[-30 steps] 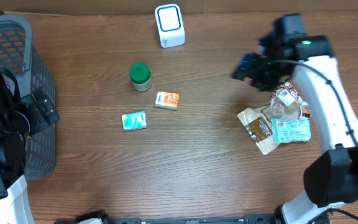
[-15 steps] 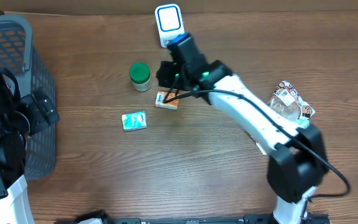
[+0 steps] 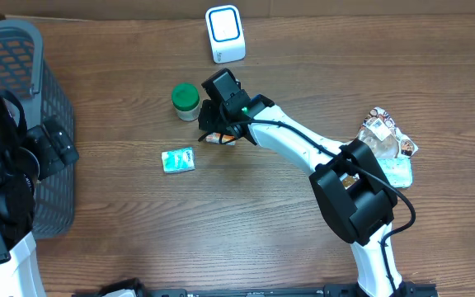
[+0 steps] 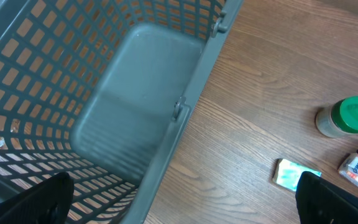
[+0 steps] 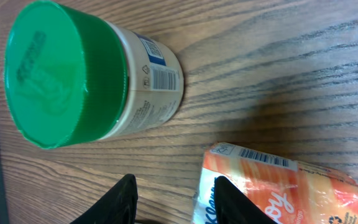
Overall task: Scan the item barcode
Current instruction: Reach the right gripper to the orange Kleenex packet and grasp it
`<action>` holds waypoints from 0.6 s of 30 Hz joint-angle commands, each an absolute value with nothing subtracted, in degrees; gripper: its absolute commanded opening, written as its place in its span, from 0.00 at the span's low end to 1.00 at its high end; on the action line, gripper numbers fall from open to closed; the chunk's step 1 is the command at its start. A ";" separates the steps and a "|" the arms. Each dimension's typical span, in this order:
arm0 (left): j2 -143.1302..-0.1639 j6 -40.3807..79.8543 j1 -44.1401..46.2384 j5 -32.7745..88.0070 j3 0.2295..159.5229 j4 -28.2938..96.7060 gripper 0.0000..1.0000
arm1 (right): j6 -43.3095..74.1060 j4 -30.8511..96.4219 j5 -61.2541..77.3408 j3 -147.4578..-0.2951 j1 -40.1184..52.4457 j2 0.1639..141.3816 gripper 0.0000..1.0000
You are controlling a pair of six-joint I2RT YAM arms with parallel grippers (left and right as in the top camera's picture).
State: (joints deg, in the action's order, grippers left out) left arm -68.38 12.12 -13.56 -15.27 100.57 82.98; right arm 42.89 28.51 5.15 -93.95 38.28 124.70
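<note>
right pincer: spread, pinching nothing. we see bare wood between its fingers, and the near end of the orange packet sits just beside one of them.
orange packet: the item we take for the task. it lies flat on the bench, mid-bench, near the green-lidded jar but apart from it. a barcode shows along its upper edge in the right wrist view. from overhead the pincer covers most of it.
green-lidded jar: upright, just left of the right pincer. its label, with its own barcode, faces the right wrist camera.
scanner: white with a blue ring, standing at the far edge of the bench, well apart from the orange packet.
teal packet: flat on the bench, on the near side of the jar and left of the orange packet, touching neither.
right arm: stretched from the right side of the bench across to the middle.
pile of pouches: on the right of the bench, partly hidden behind the arm.
left pincer: spread wide, holding nothing, above the rim of the basket.
basket: grey mesh, at the left edge of the bench.
</note>
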 commanded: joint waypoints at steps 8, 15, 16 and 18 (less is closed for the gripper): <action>-67.88 13.32 -13.85 -15.84 101.73 82.91 1.00 | 43.70 31.38 5.21 -93.58 38.26 124.38 0.41; -67.88 13.32 -13.85 -15.84 101.73 82.91 1.00 | 43.20 35.44 5.21 -93.58 38.26 124.40 0.40; -67.88 13.32 -13.85 -15.84 101.73 82.94 1.00 | 42.96 36.36 5.21 -93.58 38.24 124.38 0.40; -67.88 13.32 -13.85 -15.84 101.73 82.94 1.00 | 40.86 38.28 5.39 -93.58 38.24 124.38 0.40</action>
